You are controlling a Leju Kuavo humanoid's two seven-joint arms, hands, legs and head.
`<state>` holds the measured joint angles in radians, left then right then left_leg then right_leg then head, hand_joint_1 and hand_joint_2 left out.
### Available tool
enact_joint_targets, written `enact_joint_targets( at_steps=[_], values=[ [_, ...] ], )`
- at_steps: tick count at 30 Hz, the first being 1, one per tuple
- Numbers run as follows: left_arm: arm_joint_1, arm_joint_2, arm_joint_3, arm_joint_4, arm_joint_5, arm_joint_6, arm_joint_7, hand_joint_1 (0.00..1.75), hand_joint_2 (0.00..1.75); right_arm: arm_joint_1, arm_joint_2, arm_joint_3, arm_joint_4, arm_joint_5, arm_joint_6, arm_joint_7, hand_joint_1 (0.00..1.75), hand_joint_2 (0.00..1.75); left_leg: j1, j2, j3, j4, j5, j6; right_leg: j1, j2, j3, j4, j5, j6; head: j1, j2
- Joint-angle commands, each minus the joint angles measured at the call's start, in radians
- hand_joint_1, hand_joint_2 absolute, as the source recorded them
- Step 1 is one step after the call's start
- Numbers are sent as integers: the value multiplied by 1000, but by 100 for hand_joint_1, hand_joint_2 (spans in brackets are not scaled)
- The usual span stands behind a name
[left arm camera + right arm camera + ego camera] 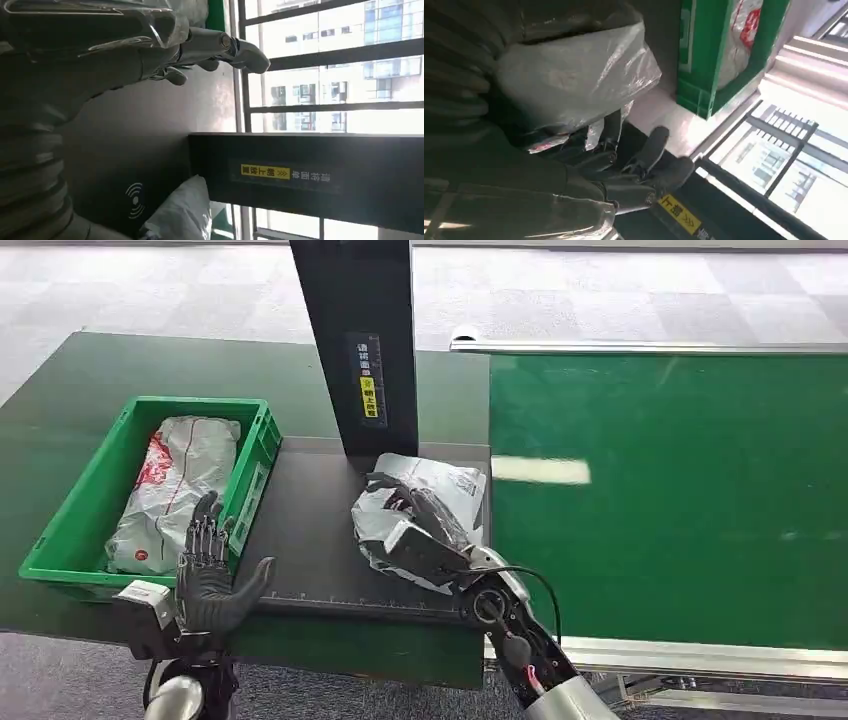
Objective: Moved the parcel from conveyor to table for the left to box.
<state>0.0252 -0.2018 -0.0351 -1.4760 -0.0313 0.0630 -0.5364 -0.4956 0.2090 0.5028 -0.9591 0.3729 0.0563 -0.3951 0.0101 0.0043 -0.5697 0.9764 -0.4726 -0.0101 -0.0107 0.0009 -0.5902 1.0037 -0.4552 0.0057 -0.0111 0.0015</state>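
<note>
A grey-white plastic parcel (455,485) lies on the dark plate (300,530) of the table, just left of the green conveyor (680,510). My right hand (425,525) lies open over the parcel. In the right wrist view the crinkled parcel (574,75) sits against the hand (614,175), whose dark fingers stretch out past its edge. My left hand (210,575) stands open with its fingers up, at the near corner of the green box (190,403). In the left wrist view that hand (100,60) is empty, and the parcel (185,212) lies further along the plate.
The green box holds a white parcel with red print (175,485). A black post (355,340) with a yellow label rises at the plate's far edge, right behind the grey-white parcel. The conveyor belt runs off to the right, with its metal rail (650,346) at the far side.
</note>
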Motion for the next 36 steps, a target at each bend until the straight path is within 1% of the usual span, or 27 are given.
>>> enact_joint_targets(
  at_steps=[1, 3, 4, 7, 8, 9, 10, 11, 12, 13, 14, 15, 16, 17, 19, 20, 21, 22, 25, 26, 27, 28, 30, 35, 36],
  values=[
    [-48, 17, -58, 100, -1, -9, 8, 0, 175, -23, -7, 27, 1, -219, 194, -23, 0, 0, 0, -2, 2, -1, 0, 0, 0, -2, 2, -1, 0, 0, 0, 0],
    [-62, 13, -69, 111, -6, -14, -2, 0, 175, 7, -31, 33, -101, -308, 230, -21, 0, 0, 0, -3, 2, -1, 0, 0, 0, -3, 3, -1, 0, 0, 0, 0],
    [-67, 12, -72, 111, -6, -16, -1, 0, 175, 17, -37, 31, -132, -323, 230, -12, 0, 0, 0, -3, 1, 0, 1, 1, 0, -3, 2, -1, 0, 0, 0, 0],
    [-84, 17, -92, 88, -53, -21, -18, 0, 175, 91, -81, -8, -326, -438, 235, -58, 0, 0, 0, -4, 0, 0, 0, 0, 0, -4, 2, -1, 0, 0, 0, 0],
    [-90, 14, -93, 78, -65, -29, -10, 0, 175, 117, -105, -19, -389, -465, 239, -40, 0, 0, 1, -5, 2, -1, 0, 1, 1, -5, 3, -2, -1, 0, 0, 0],
    [-91, 13, -92, 76, -66, -29, -7, 0, 175, 121, -110, -22, -400, -469, 241, -34, 0, 0, 1, -8, 1, 0, 1, 1, 1, -7, 3, -1, -1, 0, 0, 0],
    [-92, 13, -92, 76, -67, -30, -6, 0, 175, 122, -113, -23, -400, -469, 241, -34, 0, 0, 0, -6, 1, 0, 0, 1, 0, -6, 2, -1, -1, 0, 0, 0],
    [-106, 37, -122, 75, -124, -51, 18, 0, 175, 146, -112, -63, -442, -459, 189, -65, 0, 175, 0, -7, 1, 0, 0, 1, 1, -7, 4, -2, -1, 0, 0, 0],
    [-115, 45, -136, 77, -174, -50, 35, 0, 175, 160, -115, -87, -468, -464, 179, -65, 0, 175, 0, -5, 2, 0, 0, 1, 1, -5, 3, -2, -1, 0, 0, 0],
    [-119, 38, -131, 78, -182, -52, 39, 0, 175, 170, -120, -101, -485, -464, 181, -63, 0, 175, 0, -7, 3, -1, 0, 1, 1, -6, 5, -2, -1, 0, 0, 0],
    [-132, 64, -184, 93, -354, -52, 91, 0, 175, 208, -116, -153, -519, -456, 144, -79, 0, 175, 0, -6, 1, 0, 0, 1, 0, -6, 3, -2, -1, 0, 0, 0],
    [-140, 59, -206, 114, -454, -34, 124, 0, 175, 235, -118, -186, -539, -451, 133, -87, 0, 175, 0, -5, 1, 0, 1, 0, 0, -6, 2, -1, -1, 0, 0, 0],
    [-141, 40, -202, 130, -474, -29, 122, 0, 175, 251, -122, -205, -553, -449, 144, -94, 0, 175, 0, -9, 1, -1, 1, 1, 0, -9, 4, -2, -1, 0, 0, 0],
    [-174, 41, -254, 198, -623, -5, 178, 0, 175, 285, -115, -252, -569, -457, 134, -103, 0, 175, 0, -8, 1, -1, 1, 0, 0, -8, 3, -2, -1, 0, 0, 0],
    [-195, 16, -256, 253, -646, 16, 172, 0, 175, 300, -117, -270, -576, -458, 145, -113, 0, 175, 0, -12, 3, -2, 2, 1, 0, -11, 6, -3, -1, 0, 0, 0],
    [-233, 10, -285, 328, -746, 61, 205, 0, 175, 309, -108, -287, -574, -457, 146, -111, 0, 175, 0, -10, 2, -1, 1, 1, -1, -9, 5, -2, -1, 0, 0, 0],
    [-266, 1, -297, 391, -810, 87, 235, 0, 175, 311, -98, -299, -571, -456, 148, -111, 0, 175, 0, -7, 2, -1, 1, 1, 0, -6, 4, -2, -1, 0, 0, 0],
    [-289, -12, -293, 435, -819, 102, 231, 0, 175, 308, -92, -302, -565, -456, 151, -111, 0, 175, 0, -10, 3, -1, 1, 1, 0, -9, 6, -3, -1, 0, 0, 0],
    [-385, -30, -313, 637, -926, 189, 277, 0, 175, 312, -75, -314, -546, -462, 158, -107, 0, 175, -1, -7, 2, -1, 1, 1, -1, -6, 4, -1, -1, 0, 0, 0],
    [-423, -34, -314, 723, -952, 213, 293, 0, 175, 312, -69, -315, -530, -470, 162, -109, 0, 175, 0, -10, 4, -2, 2, 1, 0, -9, 7, -4, 0, 0, 0, 0],
    [-448, -37, -315, 782, -975, 241, 306, 0, 175, 312, -65, -316, -519, -474, 164, -111, 0, 175, -1, -6, 3, -1, 1, 1, -1, -5, 4, -2, 0, 0, 0, 0],
    [-468, -42, -312, 835, -982, 266, 297, 0, 175, 314, -61, -315, -512, -475, 165, -113, 0, 175, 0, -7, 4, -2, 2, 1, 0, -6, 6, -3, 0, 0, 0, 0],
    [-509, -47, -310, 935, -1011, 292, 319, 0, 175, 301, -57, -310, -489, -476, 170, -118, 0, 175, -1, -5, 4, -2, 1, 1, -1, -4, 5, -2, 0, 0, 0, 0],
    [-561, -58, -322, 1053, -1043, 273, 323, 0, 175, 259, -46, -301, -453, -476, 169, -114, 0, 175, 0, -1, 5, -1, 0, 1, 0, -1, 5, -2, 0, 0, 0, 0],
    [-565, -60, -324, 1062, -1046, 263, 321, 5, 175, 257, -46, -300, -451, -476, 169, -114, 0, 175, 0, -1, 4, -1, 0, 1, 0, 0, 4, -2, 0, 0, 0, 0]
  ],
)
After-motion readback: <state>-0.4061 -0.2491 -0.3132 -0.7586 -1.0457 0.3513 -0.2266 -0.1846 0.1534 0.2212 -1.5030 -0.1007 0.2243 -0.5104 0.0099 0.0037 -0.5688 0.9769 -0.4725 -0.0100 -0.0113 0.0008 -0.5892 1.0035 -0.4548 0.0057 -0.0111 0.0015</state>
